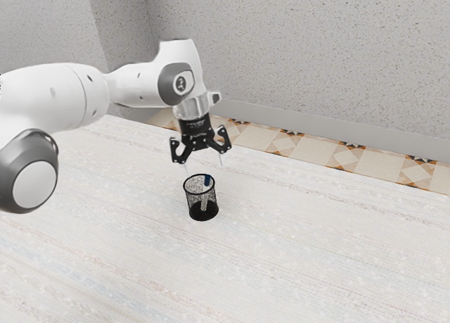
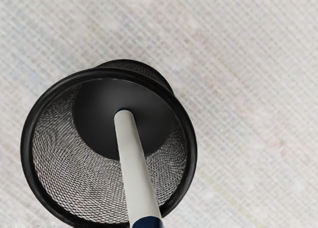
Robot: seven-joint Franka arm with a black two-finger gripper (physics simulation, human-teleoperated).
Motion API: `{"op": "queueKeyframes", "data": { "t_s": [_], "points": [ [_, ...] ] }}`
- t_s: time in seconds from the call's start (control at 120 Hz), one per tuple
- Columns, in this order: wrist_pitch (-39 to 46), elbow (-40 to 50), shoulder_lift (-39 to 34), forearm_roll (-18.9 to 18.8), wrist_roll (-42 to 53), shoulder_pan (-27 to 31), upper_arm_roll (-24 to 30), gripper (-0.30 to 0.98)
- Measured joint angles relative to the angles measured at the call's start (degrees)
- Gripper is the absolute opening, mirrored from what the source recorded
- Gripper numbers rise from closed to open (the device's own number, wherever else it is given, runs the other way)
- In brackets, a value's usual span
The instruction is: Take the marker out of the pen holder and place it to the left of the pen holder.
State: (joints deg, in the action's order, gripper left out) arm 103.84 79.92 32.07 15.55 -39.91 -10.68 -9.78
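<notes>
My gripper (image 1: 204,165) is open above the pen holder, its fingers spread wide with nothing between them. The black mesh pen holder (image 1: 202,205) stands upright on the table. Inside it the marker (image 1: 207,180), white with a dark blue end, leans with the blue end up near the rim. In the wrist view the pen holder (image 2: 26,153) is seen from above, and the marker (image 2: 135,173) slants from the dark floor of the holder to the rim, blue end closest to the hand.
The pale, woven-looking table (image 1: 302,245) extends around the holder on all sides. Beyond its far edge run a patterned tile floor (image 1: 309,146) and a speckled wall (image 1: 302,48).
</notes>
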Motion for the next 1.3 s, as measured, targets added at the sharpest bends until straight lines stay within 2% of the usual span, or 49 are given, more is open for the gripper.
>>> {"op": "queueKeyframes", "data": {
  "t_s": [0.433, 0.842, 1.3],
  "points": [
    [1.88, 3.84, 0.06, 1.24, -4.72, -0.31, 0.11, 0.67],
    [2.36, 4.65, 0.06, 3.03, -7.12, -0.31, 0.11, 0.22],
    [2.14, 4.63, 0.05, 3.54, -8.79, -0.31, 0.11, -0.03]
  ]
}}
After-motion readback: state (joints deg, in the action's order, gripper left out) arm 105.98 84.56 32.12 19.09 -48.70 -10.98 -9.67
